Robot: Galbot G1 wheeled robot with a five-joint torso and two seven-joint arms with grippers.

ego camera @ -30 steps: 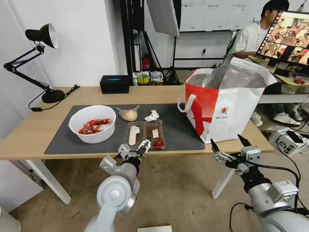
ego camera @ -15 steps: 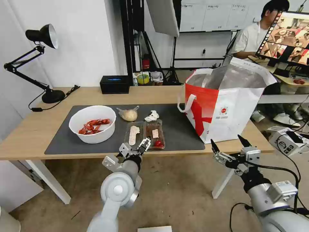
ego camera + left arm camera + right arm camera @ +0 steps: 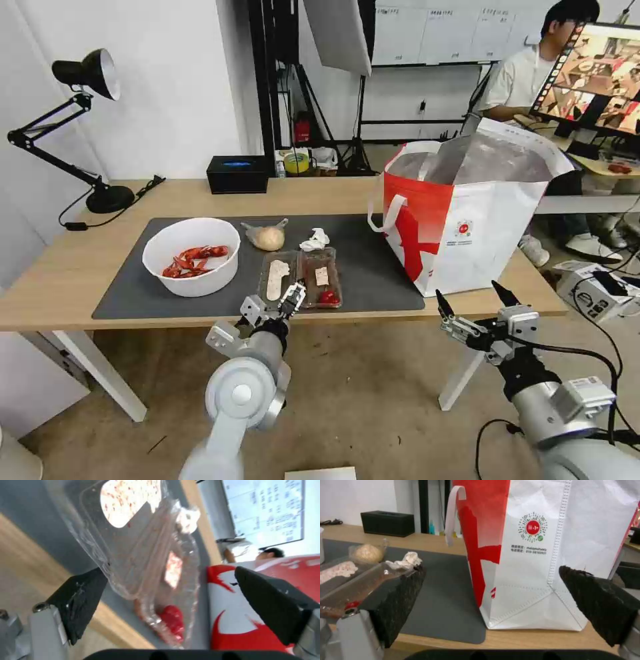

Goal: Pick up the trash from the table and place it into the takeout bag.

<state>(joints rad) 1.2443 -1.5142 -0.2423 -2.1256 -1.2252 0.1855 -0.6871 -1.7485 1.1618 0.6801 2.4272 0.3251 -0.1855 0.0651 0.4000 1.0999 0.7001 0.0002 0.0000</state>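
Clear hinged tray with scraps lies on the mat's near edge, left of the takeout bag. Left gripper, jaws spread, hangs at its near rim; best to straddle 1 wall squarely before closing. Right gripper waits, spread, below the bag.

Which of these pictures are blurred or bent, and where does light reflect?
Head view: sharp, but straight lines bow near the edges; the takeout bag's foil lining shines. Left wrist view: the clear hinged plastic tray is soft and close, with glints on its plastic. Right wrist view: the bag's logo is sharp, the near black pads blurred.
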